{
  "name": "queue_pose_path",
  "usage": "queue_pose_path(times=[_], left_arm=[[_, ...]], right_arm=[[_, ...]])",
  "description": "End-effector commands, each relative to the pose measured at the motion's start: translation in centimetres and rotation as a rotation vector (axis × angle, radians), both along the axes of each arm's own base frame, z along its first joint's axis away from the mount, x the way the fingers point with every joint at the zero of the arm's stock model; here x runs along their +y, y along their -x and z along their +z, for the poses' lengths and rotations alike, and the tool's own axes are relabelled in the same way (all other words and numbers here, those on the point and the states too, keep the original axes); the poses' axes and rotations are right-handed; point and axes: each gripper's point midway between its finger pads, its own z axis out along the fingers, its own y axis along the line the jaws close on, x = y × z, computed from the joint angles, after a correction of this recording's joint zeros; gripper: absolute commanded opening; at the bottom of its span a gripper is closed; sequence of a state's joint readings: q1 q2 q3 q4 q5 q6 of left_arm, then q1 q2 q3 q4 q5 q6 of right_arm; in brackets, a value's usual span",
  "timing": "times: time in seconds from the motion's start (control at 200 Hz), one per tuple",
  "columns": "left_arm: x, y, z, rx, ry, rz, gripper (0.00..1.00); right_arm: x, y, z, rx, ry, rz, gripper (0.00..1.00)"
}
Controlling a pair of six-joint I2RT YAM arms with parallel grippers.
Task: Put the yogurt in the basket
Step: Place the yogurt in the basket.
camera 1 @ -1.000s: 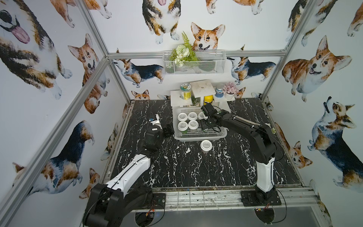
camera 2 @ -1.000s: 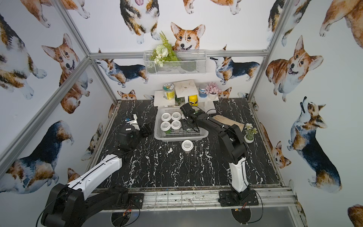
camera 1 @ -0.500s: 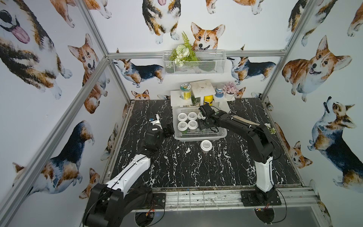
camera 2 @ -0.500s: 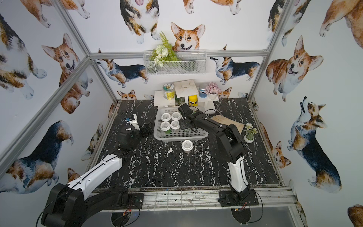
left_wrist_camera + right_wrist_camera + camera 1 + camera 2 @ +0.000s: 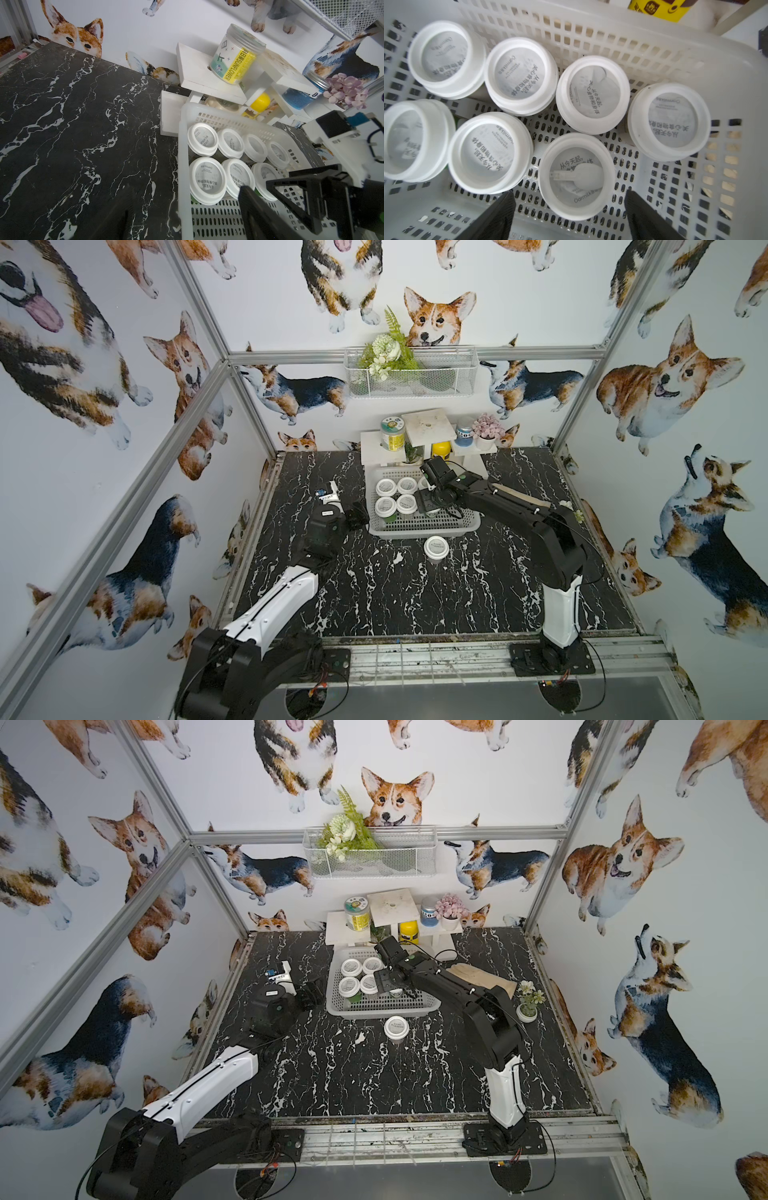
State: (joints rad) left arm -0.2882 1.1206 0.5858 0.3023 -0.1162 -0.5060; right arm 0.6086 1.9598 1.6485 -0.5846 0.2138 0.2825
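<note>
A: Anything left out?
B: One yogurt cup (image 5: 435, 547) stood on the table (image 5: 374, 593), just before the basket (image 5: 399, 531).
A: And inside?
B: The right gripper (image 5: 570, 194) had just spread wide, letting go the seventh cup (image 5: 576, 176). The left gripper (image 5: 357, 514) hung open beside the basket.

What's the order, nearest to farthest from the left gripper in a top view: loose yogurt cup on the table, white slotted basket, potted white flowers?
From the left gripper:
1. basket, side wall just beside it.
2. loose yogurt cup, on the table before the basket.
3. potted white flowers, near the table's right edge.
</note>
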Motion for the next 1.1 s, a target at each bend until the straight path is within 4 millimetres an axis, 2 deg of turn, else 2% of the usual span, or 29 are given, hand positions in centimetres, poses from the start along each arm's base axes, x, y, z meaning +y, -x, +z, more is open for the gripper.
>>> queue_pose_path(times=[0.0, 0.175, 0.375, 0.541, 0.686, 0.886, 0.971, 0.996, 1.096], left_arm=[[0.0, -0.2, 0.6, -0.019, -0.003, -0.002, 0.84], [-0.2, -0.3, 0.4, -0.012, -0.011, -0.002, 0.84], [-0.5, -0.7, -0.1, 0.011, -0.029, -0.005, 0.85], [-0.8, -0.7, -0.8, 0.029, -0.046, -0.005, 0.85], [-1.4, -0.9, -1.5, 0.048, -0.061, -0.018, 0.85], [-3.9, -0.2, -0.8, 0.017, -0.133, -0.08, 0.84], [-5.2, 0.3, -0.3, -0.001, -0.175, -0.104, 0.83], [-5.5, 0.4, -0.2, -0.003, -0.186, -0.108, 0.83], [-6.1, 0.7, 0.0, -0.013, -0.219, -0.107, 0.82]], right_arm=[[-0.8, 0.7, 1.2, -0.015, 0.018, -0.025, 0.9], [-1.8, 1.9, 3.9, -0.065, -0.018, -0.047, 0.9], [-3.5, 4.7, 5.7, -0.146, -0.095, -0.055, 0.88], [-4.9, 7.3, 5.9, -0.184, -0.158, -0.076, 0.85], [-5.3, 10.4, 5.1, -0.218, -0.23, -0.096, 0.83], [-5.8, 13.5, 5.2, -0.276, -0.273, -0.106, 0.83], [-6.5, 14.3, 5.1, -0.292, -0.296, -0.119, 0.82], [-6.9, 14.6, 6.0, -0.316, -0.324, -0.122, 0.82], [-6.9, 15.3, 5.5, -0.302, -0.352, -0.115, 0.83]])
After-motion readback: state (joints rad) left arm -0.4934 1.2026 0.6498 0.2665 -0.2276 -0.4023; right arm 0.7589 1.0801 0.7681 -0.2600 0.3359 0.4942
